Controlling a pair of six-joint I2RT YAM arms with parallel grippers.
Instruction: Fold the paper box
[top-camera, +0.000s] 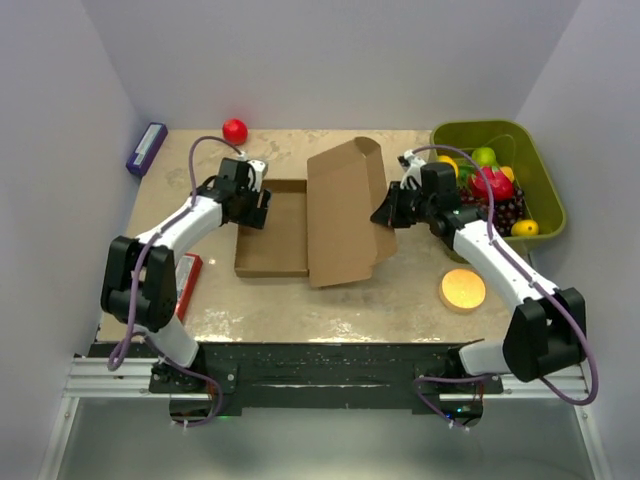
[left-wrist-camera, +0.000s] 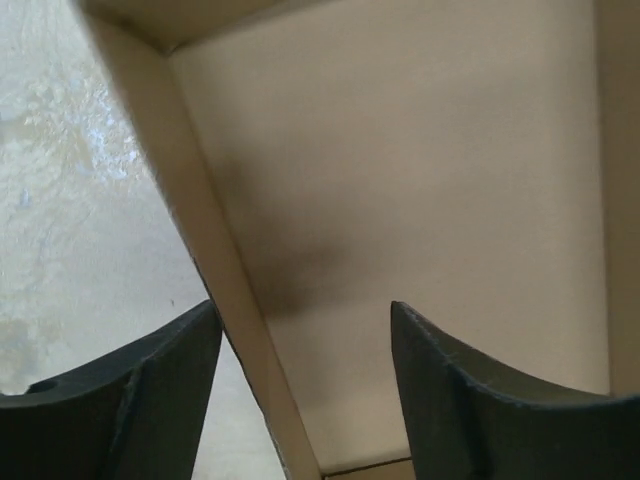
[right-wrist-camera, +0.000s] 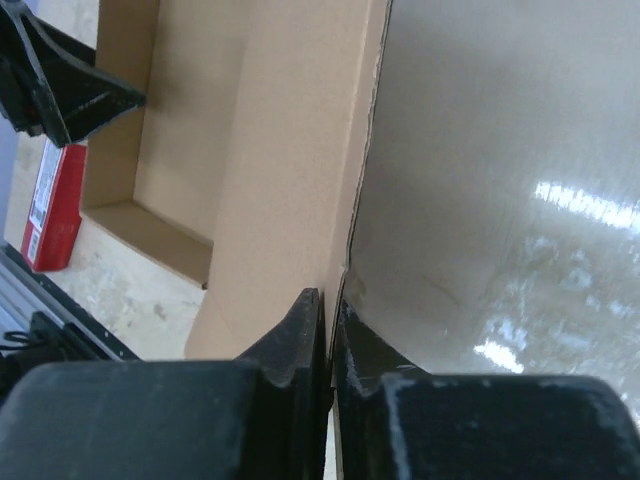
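The paper box (top-camera: 310, 225) is brown cardboard: a shallow tray on the left with its walls up, and a lid raised and tilted on the right. My left gripper (top-camera: 250, 198) is open and straddles the tray's left wall (left-wrist-camera: 215, 255), one finger outside and one inside. My right gripper (top-camera: 385, 212) is shut on the right edge of the box lid (right-wrist-camera: 290, 150), holding it up off the table. The tray's inside shows in the right wrist view (right-wrist-camera: 190, 110).
A green bin (top-camera: 545, 185) of toy fruit stands at the back right. An orange disc (top-camera: 463, 288) lies front right. A red ball (top-camera: 235, 130) and a purple box (top-camera: 146, 148) are at the back left. A red packet (top-camera: 188, 280) lies by the left arm.
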